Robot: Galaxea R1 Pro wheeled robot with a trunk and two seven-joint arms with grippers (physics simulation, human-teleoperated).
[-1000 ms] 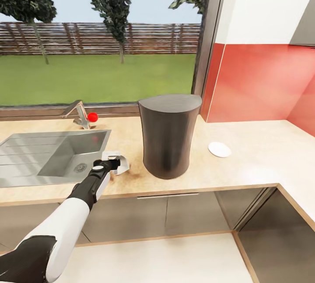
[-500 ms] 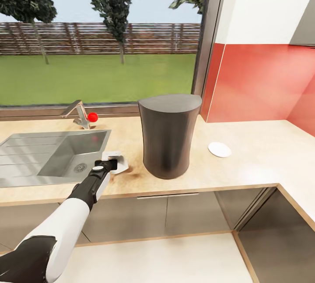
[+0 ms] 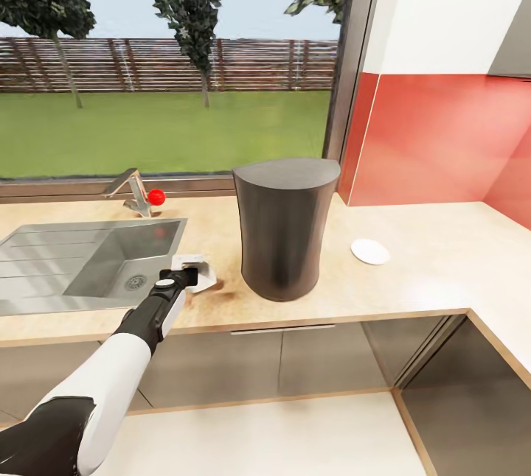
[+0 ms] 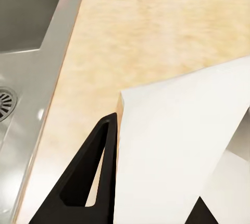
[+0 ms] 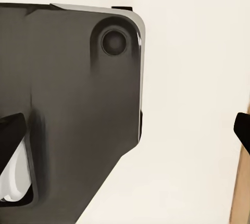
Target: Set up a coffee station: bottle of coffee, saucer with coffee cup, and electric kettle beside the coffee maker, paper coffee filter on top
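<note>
At the far left of your head view a steel sink [image 3: 81, 259] is set into the beige countertop [image 3: 413, 281], with a tap [image 3: 133, 192] and a red knob [image 3: 155, 197] behind it, under a window onto grass and a fence. Your left arm reaches up from the lower left, and your left gripper [image 3: 190, 275] sits low over the counter just right of the sink. It is grasping a white paper coffee filter [image 3: 206, 277]. Your left wrist view shows the filter [image 4: 177, 151] lying between the dark fingers [image 4: 94, 177], close above the counter beside the sink's edge. Just right of the filter stands the tall dark coffee maker [image 3: 285, 225]. Further right, apart from it, a small white saucer [image 3: 369, 251] lies on the counter. In your right wrist view, only dark finger edges of your right gripper [image 5: 130, 151] show; I cannot tell its state.
</note>
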